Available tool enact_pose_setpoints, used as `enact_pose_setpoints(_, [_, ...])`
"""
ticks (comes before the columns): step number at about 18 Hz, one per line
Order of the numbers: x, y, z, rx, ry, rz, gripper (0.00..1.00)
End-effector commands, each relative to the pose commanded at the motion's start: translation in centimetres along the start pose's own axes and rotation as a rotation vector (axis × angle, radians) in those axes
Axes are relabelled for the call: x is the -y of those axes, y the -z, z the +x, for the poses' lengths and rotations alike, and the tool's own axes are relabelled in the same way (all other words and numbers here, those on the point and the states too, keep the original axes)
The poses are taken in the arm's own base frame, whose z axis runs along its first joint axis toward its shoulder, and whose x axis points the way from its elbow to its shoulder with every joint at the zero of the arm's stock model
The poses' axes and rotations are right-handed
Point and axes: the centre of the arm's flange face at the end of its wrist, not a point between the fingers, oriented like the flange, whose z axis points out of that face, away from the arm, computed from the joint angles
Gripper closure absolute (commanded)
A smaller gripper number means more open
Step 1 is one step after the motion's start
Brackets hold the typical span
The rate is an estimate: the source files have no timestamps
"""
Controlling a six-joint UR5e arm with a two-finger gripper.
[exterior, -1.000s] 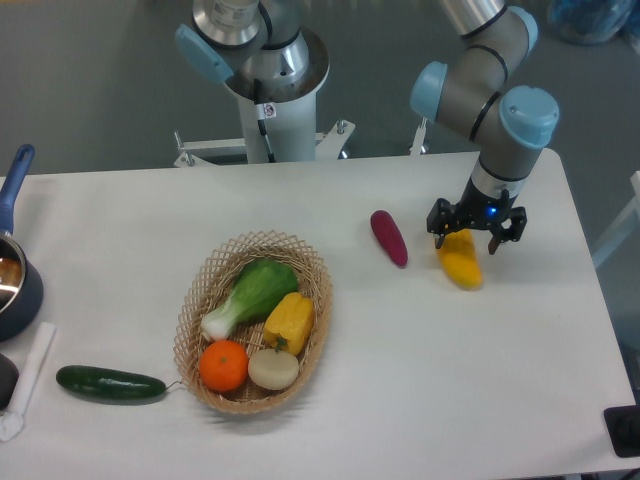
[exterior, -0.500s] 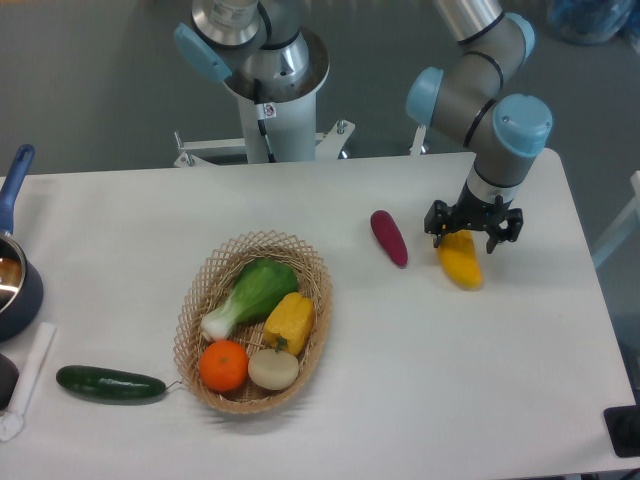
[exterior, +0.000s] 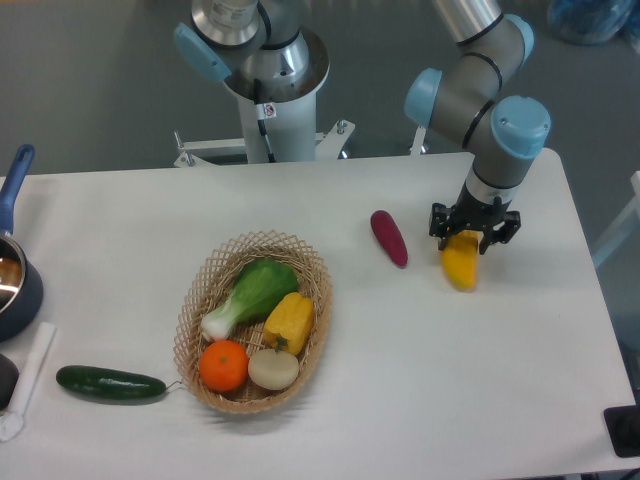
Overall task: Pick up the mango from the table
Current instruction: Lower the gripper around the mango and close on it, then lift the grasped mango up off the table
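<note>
While the arm reached down at the right part of the table (exterior: 500,380), the gripper (exterior: 473,234) sat over the upper end of the mango (exterior: 460,268). Its two fingers stood on either side of the fruit and seemed pressed against it, pinching that end. The mango pointed downward from the fingers, and whether its lower end touched the white surface could not be told. Near it on the left lay a purple vegetable (exterior: 389,238), apart from it. Further left stood a wicker basket (exterior: 190,315) holding a bok choy (exterior: 250,295), a yellow pepper (exterior: 289,320), an orange (exterior: 223,365) and a pale round vegetable (exterior: 273,369). A cucumber (exterior: 110,384) lay beside the basket.
</note>
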Motion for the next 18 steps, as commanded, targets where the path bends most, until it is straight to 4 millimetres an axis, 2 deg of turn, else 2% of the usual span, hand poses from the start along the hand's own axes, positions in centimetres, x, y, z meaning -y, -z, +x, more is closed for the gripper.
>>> enact_pose_setpoints(2, [0.0,0.1,0.0,0.003,0.000,0.002,0.57])
enact_pose_setpoints(3, [0.1,0.4,-0.1,0.006,-0.001,0.004,0.59])
enact_pose_setpoints(8, [0.6,1.6,-0.6,0.027,-0.003,0.020,0.62])
enact_pose_setpoints(10, [1.1,3.0,-0.8,0.052,-0.010,0.036,0.62])
enact_pose_setpoints(11, [1.9,6.2,-0.7,0.098,-0.020,0.079,0.62])
enact_pose_setpoints(14, [4.7,13.4,0.2,0.170,-0.059,0.222,0.62])
enact_pose_setpoints(16, [5.9,17.1,0.5,0.182,-0.077,0.321,0.62])
enact_pose_setpoints(17, [6.2,19.7,1.0,0.189,-0.078,0.385,0.62])
enact_pose_setpoints(18, [6.2,21.1,1.4,0.190,-0.069,0.423,0.62])
